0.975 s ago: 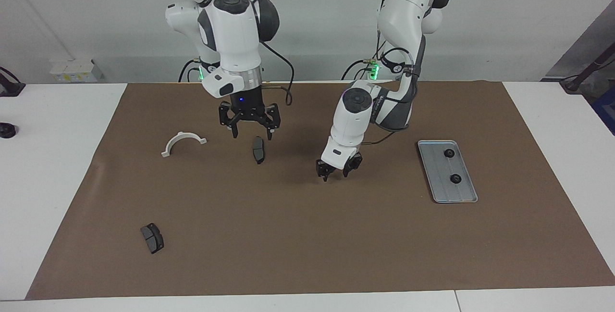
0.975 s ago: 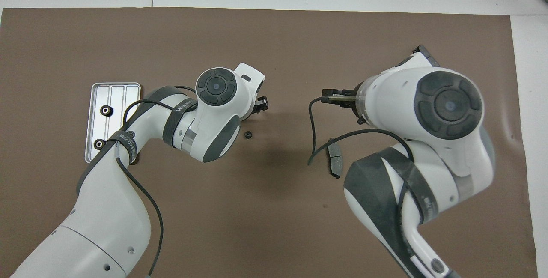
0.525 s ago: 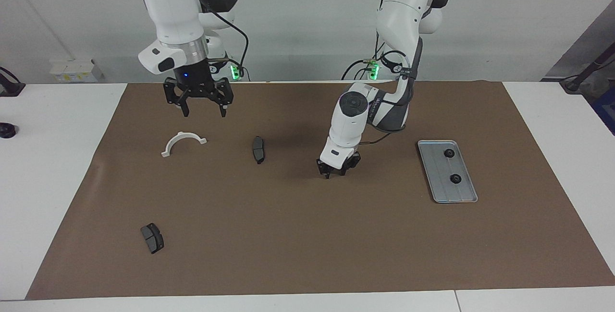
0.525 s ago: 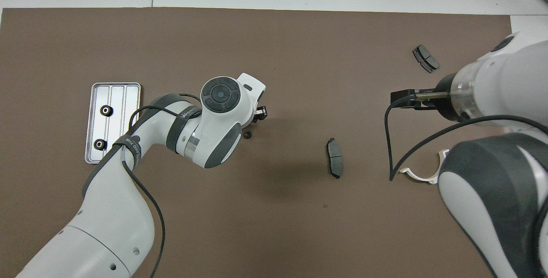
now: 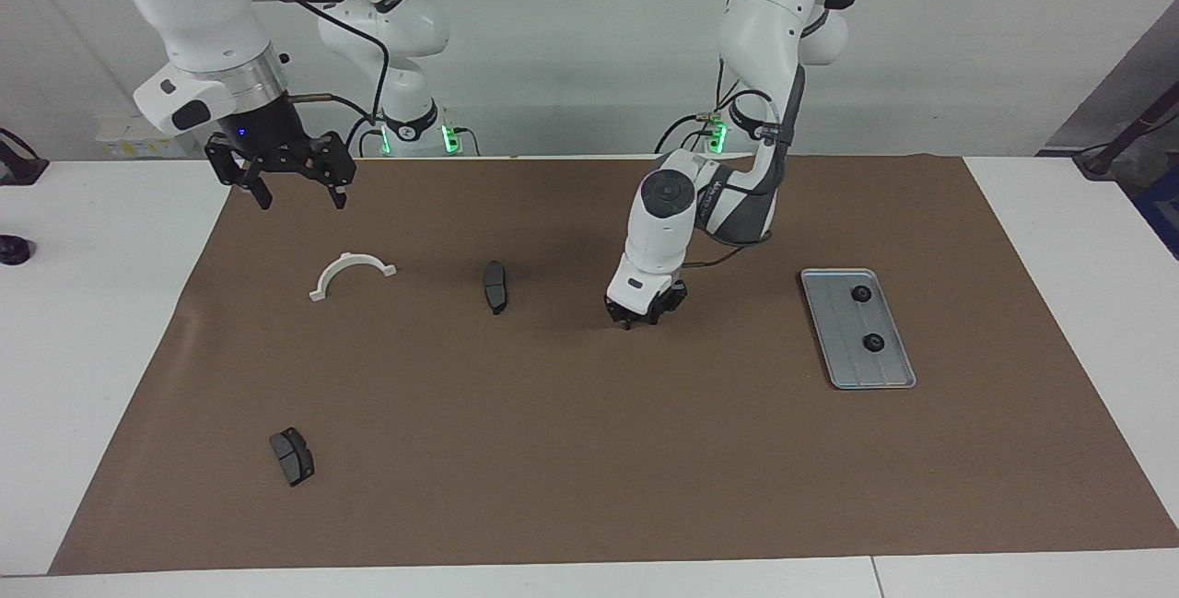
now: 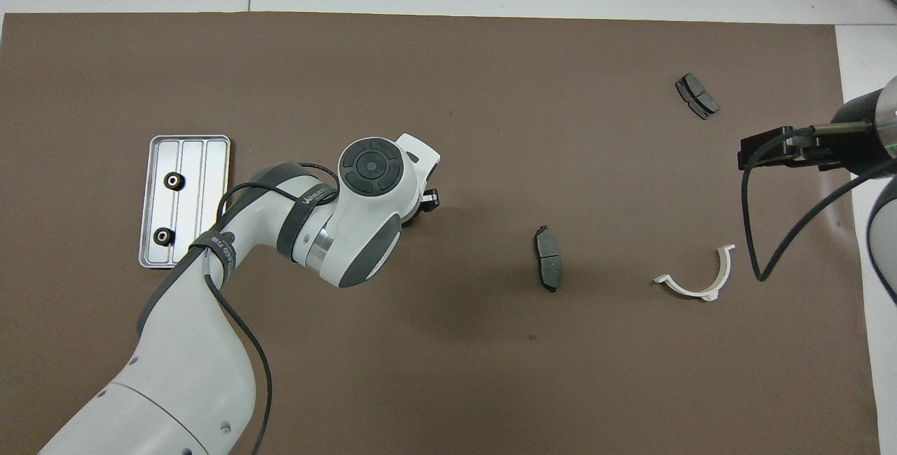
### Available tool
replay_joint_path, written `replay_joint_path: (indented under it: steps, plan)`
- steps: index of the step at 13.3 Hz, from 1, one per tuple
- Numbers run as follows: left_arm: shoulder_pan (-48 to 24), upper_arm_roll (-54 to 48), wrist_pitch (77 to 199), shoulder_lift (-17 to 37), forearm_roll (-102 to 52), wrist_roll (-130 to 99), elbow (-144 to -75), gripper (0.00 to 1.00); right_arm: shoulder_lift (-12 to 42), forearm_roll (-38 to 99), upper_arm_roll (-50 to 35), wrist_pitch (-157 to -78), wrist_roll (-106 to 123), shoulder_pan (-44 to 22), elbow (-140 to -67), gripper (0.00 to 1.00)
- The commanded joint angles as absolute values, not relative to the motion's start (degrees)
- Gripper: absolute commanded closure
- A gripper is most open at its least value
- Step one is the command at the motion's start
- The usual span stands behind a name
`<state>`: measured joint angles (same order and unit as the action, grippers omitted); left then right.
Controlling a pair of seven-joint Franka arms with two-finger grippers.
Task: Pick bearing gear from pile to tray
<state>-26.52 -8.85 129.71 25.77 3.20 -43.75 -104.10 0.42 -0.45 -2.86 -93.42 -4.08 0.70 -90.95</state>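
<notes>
My left gripper point(image 5: 642, 317) is down at the brown mat near the middle of the table. The small black gear seen there earlier is hidden under the left wrist point(image 6: 370, 173). The silver tray point(image 5: 886, 373) lies toward the left arm's end and holds two black gears point(image 5: 861, 294) point(image 5: 872, 342). The tray point(image 6: 210, 202) and its gears point(image 6: 171, 180) point(image 6: 163, 235) also show in the overhead view. My right gripper point(image 5: 293, 197) is open and empty, raised over the mat's edge at the right arm's end; it also shows in the overhead view point(image 6: 760, 150).
A white semicircular bracket point(image 5: 350, 271) point(image 6: 701, 287) lies toward the right arm's end. One dark brake pad point(image 5: 496, 286) point(image 6: 548, 266) lies between the bracket and the left gripper. Another brake pad point(image 5: 292, 456) point(image 6: 696, 95) lies farther from the robots.
My right arm has swung away from over the brake pad toward its own end of the table. My left gripper has come down onto the mat over the small gear, which is now hidden.
</notes>
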Motion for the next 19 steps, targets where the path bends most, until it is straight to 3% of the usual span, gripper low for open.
replay_joint_path:
  steps: [1, 5, 9, 14, 19]
  plan:
    - [-28.0, -8.0, 129.7, 24.0, 3.3, -45.3, -106.3, 0.49, 1.0, 1.0, -2.4, -91.2, -2.8, 0.3, -89.5, 0.0]
    - [-28.7, -8.1, 130.0, 23.9, 3.2, -46.5, -107.0, 0.55, 1.1, 1.0, -2.5, -92.0, -3.2, -0.4, -89.4, 0.0]
    - [-28.4, -8.0, 130.2, 23.9, 3.2, -46.4, -107.0, 0.72, 1.2, 1.0, -2.5, -92.1, -3.1, -0.7, -89.6, 0.0]
    - [-27.8, -7.8, 129.6, 24.0, 3.2, -46.1, -106.2, 1.0, 0.6, 1.0, -2.4, -91.6, -3.1, 0.1, -90.9, 0.0]
    - [-18.9, -7.7, 123.2, 25.0, 3.5, -43.9, -98.4, 1.0, 0.6, 1.0, -2.5, -91.6, -3.1, -0.2, -90.9, 0.0]
